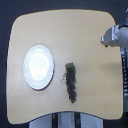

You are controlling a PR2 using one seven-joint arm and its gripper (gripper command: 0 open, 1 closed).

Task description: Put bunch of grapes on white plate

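**Grapes untouched, arm off at the edge**

Right now the bunch of grapes (70, 83) lies flat on the desk (85, 37), roughly mid-desk towards the bottom of the exterior view. It runs lengthwise, green leafy end at the top, dark fruit trailing down. Nothing's holding it.

The white plate (38, 66) sits just beside it on the exterior view's left, w/ a strip of bare wood between them. Plate has nothing on it.

Robot's arm pokes in at the upper corner on the exterior view's right, well apart from the grapes. The claw (106, 39) is a grey blur; can't tell if it's open or closed.

Pickup hasn't begun, I'd say. Risks as I see them: the bunch is long & lumpy, so a pinch near one end could let it swing or slip out. Grabbing across the fat part might squash or roll it. Plate's glossy w/ a raised rim, so a low carry could nudge it, & a drop near the rim could leave the bunch half off.
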